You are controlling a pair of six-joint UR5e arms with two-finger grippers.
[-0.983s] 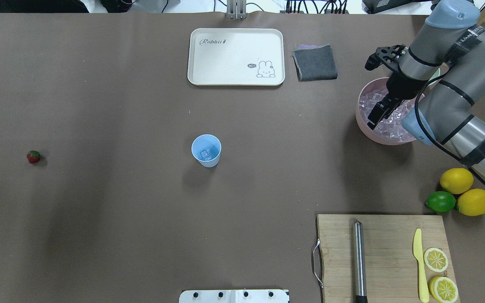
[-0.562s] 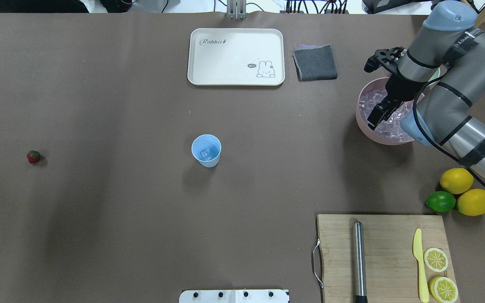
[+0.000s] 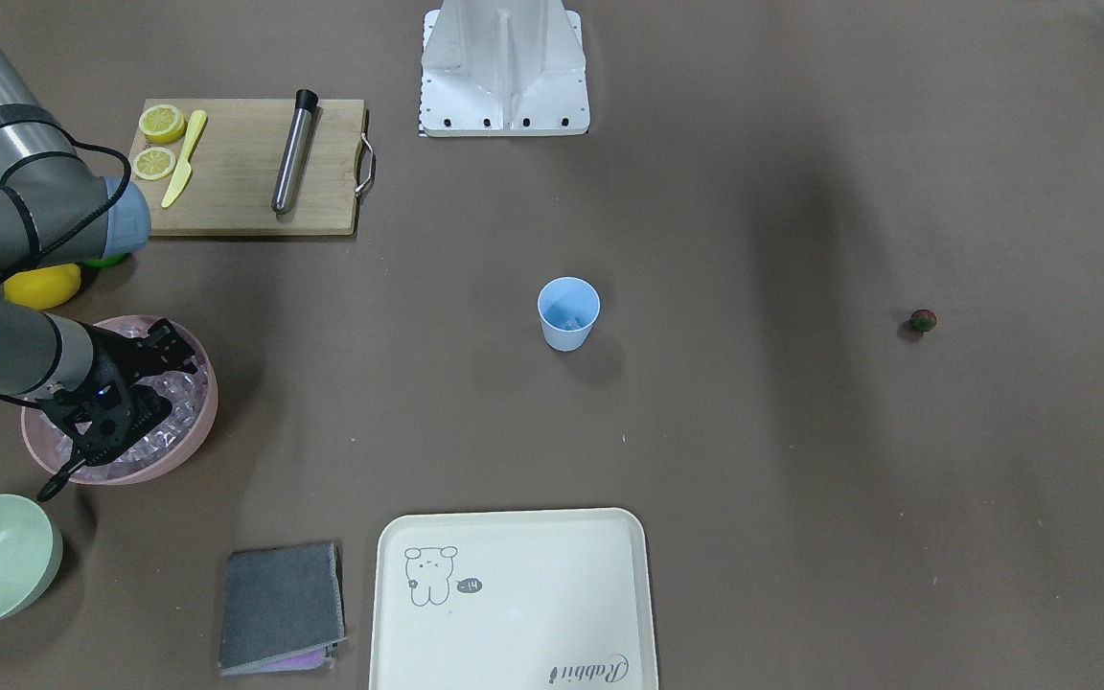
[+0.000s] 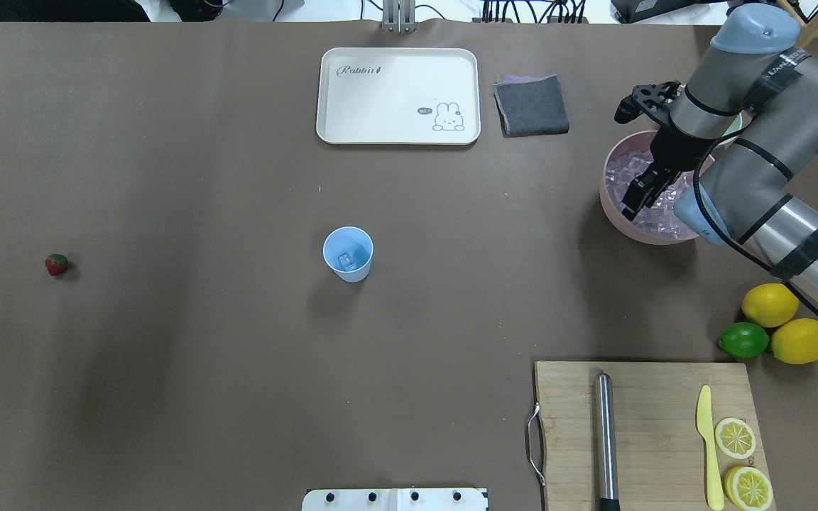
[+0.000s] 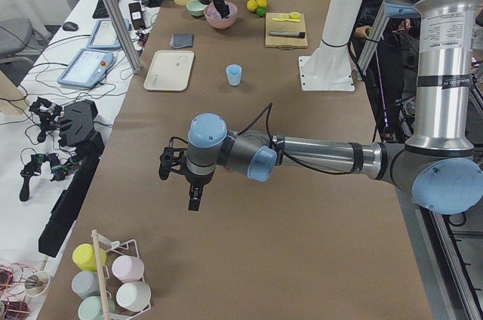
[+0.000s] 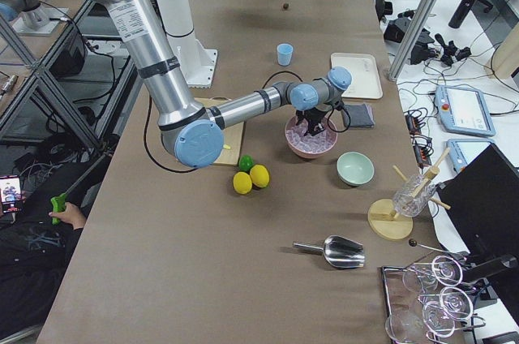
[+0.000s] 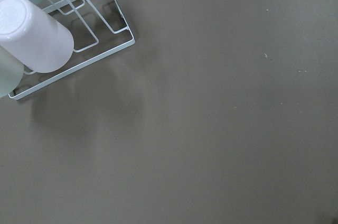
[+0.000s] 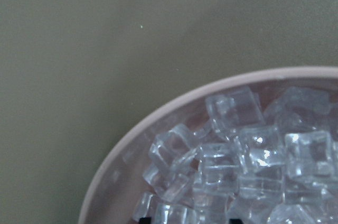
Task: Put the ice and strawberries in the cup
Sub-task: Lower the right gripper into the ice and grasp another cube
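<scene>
Right gripper (image 4: 634,201): lowered into pink bowl (image 4: 608,206), fingers parted, tips barely showing among ice (image 8: 248,155).
Left gripper (image 5: 193,198): hovering over bare table (image 5: 302,244) near mug rack (image 7: 100,39); finger spacing impossible to tell.
Cup (image 4: 348,254): upright mid-table, one ice cube inside.
Strawberry (image 4: 57,264): alone on table, well apart from cup.
</scene>
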